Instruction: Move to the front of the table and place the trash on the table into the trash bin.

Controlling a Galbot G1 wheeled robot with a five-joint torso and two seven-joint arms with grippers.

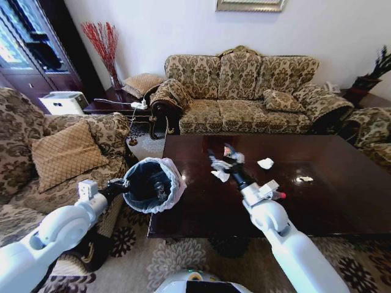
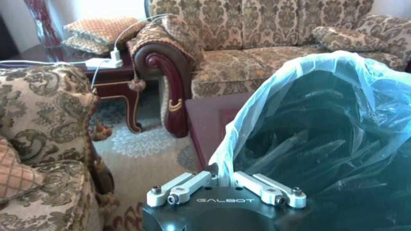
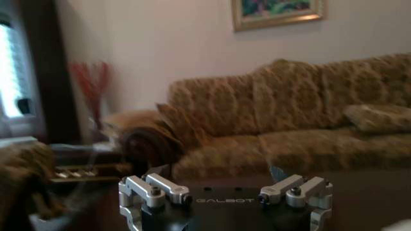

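Trash (image 1: 266, 163): crumpled white wads on glossy table (image 1: 342, 183).

Patterned three-seat sofa (image 1: 244, 91) sits against the far wall, with a loose cushion (image 1: 282, 101) on its seat and a framed picture (image 3: 277, 12) above. Armchair (image 1: 36, 159) sits at left holding a tan quilted cushion (image 1: 64, 152). Red dried branches in a vase (image 1: 105, 49) stand on a small side table (image 1: 113, 105); floral carpet (image 1: 177, 259) covers the floor.

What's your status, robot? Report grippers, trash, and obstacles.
Left gripper shut on bin rim, beside table. Right gripper above table among paper wads. Nothing blocking.
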